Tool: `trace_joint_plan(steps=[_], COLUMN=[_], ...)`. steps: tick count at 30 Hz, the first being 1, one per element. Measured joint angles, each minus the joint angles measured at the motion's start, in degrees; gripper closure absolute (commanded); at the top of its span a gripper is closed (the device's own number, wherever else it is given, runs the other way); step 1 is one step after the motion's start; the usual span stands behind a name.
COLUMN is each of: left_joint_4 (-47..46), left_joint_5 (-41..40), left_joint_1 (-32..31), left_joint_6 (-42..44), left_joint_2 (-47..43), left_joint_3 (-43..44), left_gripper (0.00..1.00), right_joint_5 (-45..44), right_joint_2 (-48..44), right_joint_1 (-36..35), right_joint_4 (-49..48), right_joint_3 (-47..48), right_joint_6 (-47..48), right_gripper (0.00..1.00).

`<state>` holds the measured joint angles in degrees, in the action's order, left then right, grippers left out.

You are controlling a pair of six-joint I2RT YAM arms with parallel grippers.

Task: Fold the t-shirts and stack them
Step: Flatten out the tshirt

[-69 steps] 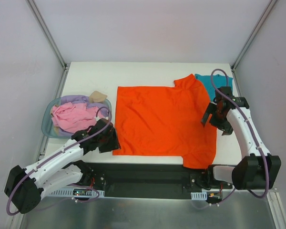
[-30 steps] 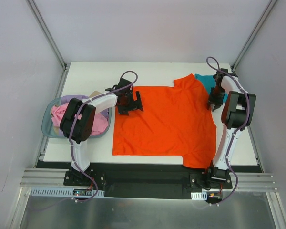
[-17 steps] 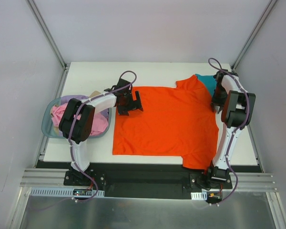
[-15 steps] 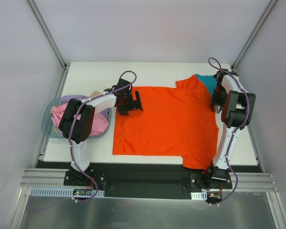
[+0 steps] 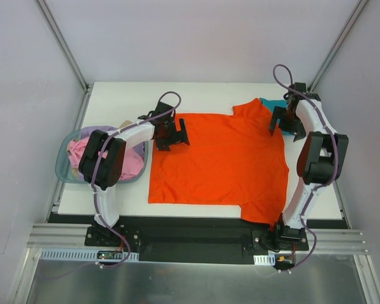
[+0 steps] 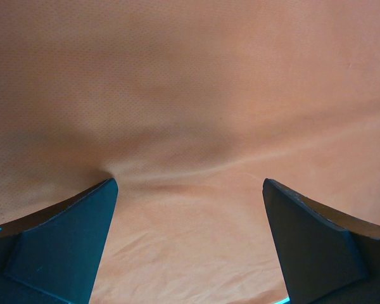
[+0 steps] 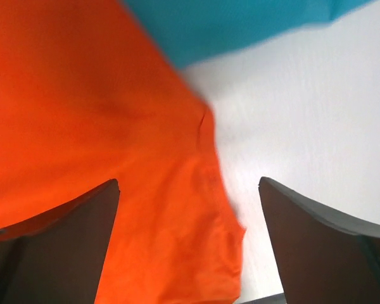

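A large orange-red t-shirt (image 5: 218,164) lies spread flat across the middle of the table. My left gripper (image 5: 176,133) is open at its far left corner; in the left wrist view its jaws stand wide apart just over the orange cloth (image 6: 190,139), holding nothing. My right gripper (image 5: 282,120) is open at the shirt's far right edge, over the orange hem (image 7: 177,209) and bare table. A teal t-shirt (image 5: 270,103) shows at the far right, mostly hidden by the right arm; it also shows in the right wrist view (image 7: 228,25).
A translucent blue basket (image 5: 64,166) at the left table edge holds pink (image 5: 77,152), lavender and tan shirts. The white table (image 5: 133,98) is bounded by grey walls with metal posts at the far corners. The black base rail runs along the near edge.
Both arms have swung from the near side out to the shirt's far corners. The orange shirt's far right part has hardly changed. In the last half second the right gripper moved left, off the teal shirt.
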<state>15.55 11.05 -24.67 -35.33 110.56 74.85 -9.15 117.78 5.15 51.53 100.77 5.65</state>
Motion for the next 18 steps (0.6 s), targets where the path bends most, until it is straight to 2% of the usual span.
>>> trace_joint_plan(steps=[4,7,14,18], left_joint_4=[0.26,0.28,0.17,0.5], left_joint_5=[-0.15,-0.2,-0.35,-0.24], left_joint_1=[-0.48,-0.63,-0.74,0.22], left_joint_6=[-0.02,0.0,0.04,0.28], left_joint_2=[-1.9,-2.91,-0.28,1.6], left_joint_3=[-0.59,-0.74,0.04,2.05], left_gripper=[0.01,0.01,0.01,0.01], right_joint_5=[4.28,8.17,11.54,11.41], right_joint_2=[-12.9,-17.49,-8.7,-3.04], right_joint_1=[-2.27,-3.8,-4.42,-4.44], right_joint_4=[-3.89,-6.4,-9.88,-7.85], right_joint_3=[-13.73,-20.35,-22.18,-18.43], right_joint_6=[-2.34,-3.93,-6.56,-6.93], right_gripper=[0.03,0.03,0.03,0.03])
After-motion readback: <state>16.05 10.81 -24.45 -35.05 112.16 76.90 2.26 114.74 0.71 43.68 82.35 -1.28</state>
